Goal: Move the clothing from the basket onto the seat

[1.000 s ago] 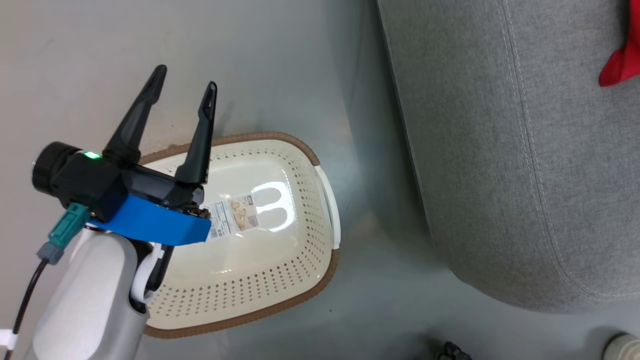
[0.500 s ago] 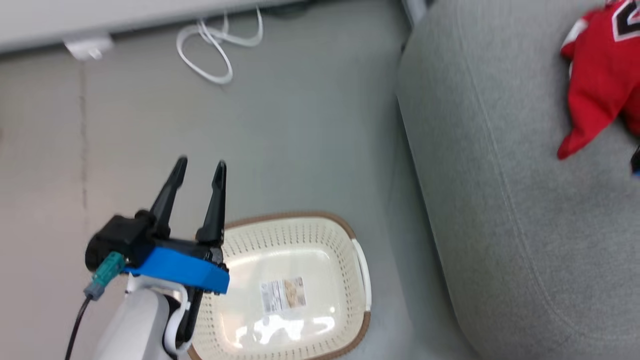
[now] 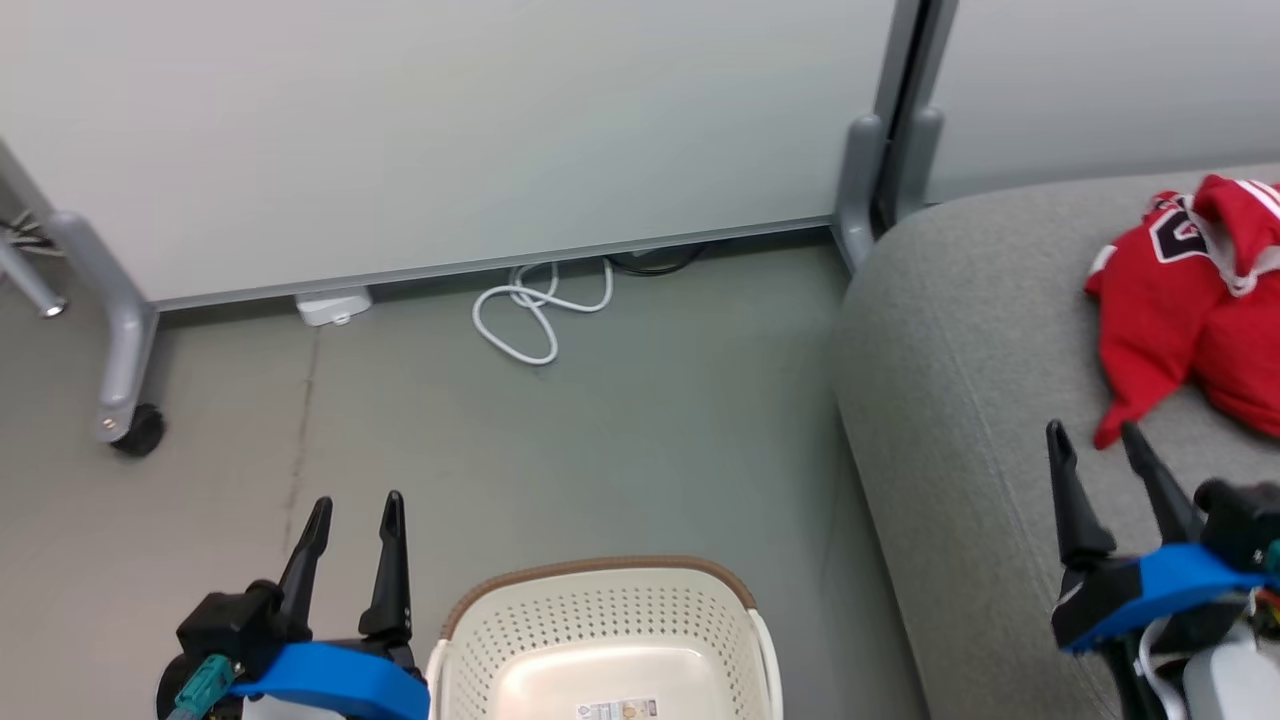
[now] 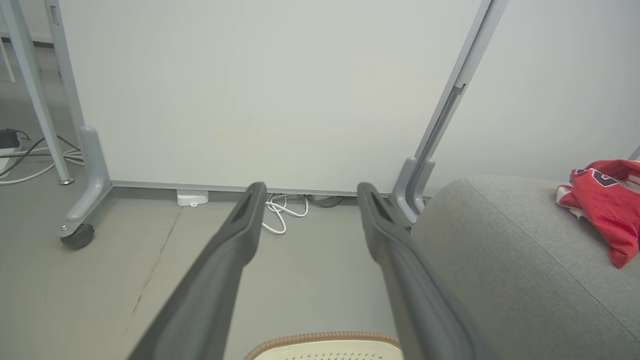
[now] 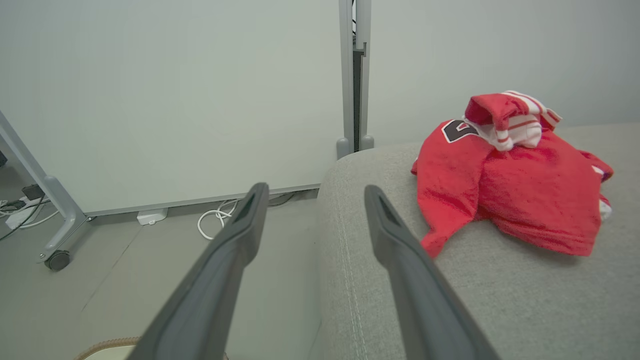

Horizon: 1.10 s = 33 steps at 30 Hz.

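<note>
The red clothing (image 3: 1190, 320) lies bunched on the grey seat (image 3: 960, 400) at the right, a striped-trim piece on top of the lettered jersey (image 5: 505, 190); the heap (image 4: 602, 200) also shows in the left wrist view. The cream basket (image 3: 600, 640) stands on the floor at the bottom middle, nothing but a label on its bottom. My left gripper (image 3: 355, 502) is open over the floor just left of the basket. My right gripper (image 3: 1092, 432) is open above the seat, just short of the clothing's lower tip. Both hold nothing.
A white partition wall on grey legs runs across the back, with a castor (image 3: 135, 432) at the left and a post (image 3: 890, 130) by the seat's corner. A coiled white cable (image 3: 535, 315) and a small white box (image 3: 333, 305) lie at its foot.
The head camera has tilted up: the basket has slid to the bottom edge, the wall has come into view. The right gripper now shows by the clothing.
</note>
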### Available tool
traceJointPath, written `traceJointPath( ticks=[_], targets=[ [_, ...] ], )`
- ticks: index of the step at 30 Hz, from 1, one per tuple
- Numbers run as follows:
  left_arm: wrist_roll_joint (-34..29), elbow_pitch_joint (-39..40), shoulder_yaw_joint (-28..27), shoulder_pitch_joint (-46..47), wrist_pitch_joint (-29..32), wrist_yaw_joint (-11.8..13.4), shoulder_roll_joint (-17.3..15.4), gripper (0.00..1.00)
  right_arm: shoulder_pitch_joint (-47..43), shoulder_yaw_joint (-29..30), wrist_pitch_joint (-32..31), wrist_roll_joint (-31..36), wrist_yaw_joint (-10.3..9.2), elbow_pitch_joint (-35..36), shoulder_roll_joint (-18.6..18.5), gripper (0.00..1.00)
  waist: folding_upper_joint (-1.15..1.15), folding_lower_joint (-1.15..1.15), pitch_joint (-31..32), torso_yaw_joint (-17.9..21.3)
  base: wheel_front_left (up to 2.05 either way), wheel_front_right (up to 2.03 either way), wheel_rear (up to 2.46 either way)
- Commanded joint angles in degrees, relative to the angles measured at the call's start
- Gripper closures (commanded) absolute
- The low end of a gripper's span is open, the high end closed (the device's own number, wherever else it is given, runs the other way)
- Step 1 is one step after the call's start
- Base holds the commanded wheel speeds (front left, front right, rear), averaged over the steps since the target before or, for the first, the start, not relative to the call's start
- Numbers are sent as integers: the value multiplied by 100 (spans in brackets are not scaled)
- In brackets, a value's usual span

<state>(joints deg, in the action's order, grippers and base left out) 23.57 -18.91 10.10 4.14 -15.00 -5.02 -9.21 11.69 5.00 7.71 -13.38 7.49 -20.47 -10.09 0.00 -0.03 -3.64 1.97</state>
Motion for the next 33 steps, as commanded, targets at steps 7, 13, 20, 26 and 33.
traceJointPath(
  ticks=[7, 13, 20, 26, 33],
  targets=[
    [-151, 14, -287, -429, -26, 77, 140, 0, -895, 12, 80, 385, 1, 699, 456, 0, 0, 3, 329, -411, 0, 0, 0],
    [-196, 14, -440, -600, -26, 67, 231, 0, -1168, -104, -25, 556, 1, 834, 634, 0, 0, 3, 470, -640, 0, 0, 0],
    [-200, 64, -546, -698, -26, -3, 317, 0, -1263, -138, -146, 613, 1, 987, 701, 0, 0, 3, 521, -705, 0, 0, 0],
    [-218, 104, -599, -722, -26, -47, 347, 0, -1317, -161, -217, 616, 1, 1091, 715, 0, 0, 3, 513, -655, 0, 0, 0],
    [-273, 91, -614, -711, -26, -95, 369, 0, -1324, -197, -221, 526, 1, 1097, 722, 0, 0, 3, 501, -579, 0, 0, 0]
  ],
)
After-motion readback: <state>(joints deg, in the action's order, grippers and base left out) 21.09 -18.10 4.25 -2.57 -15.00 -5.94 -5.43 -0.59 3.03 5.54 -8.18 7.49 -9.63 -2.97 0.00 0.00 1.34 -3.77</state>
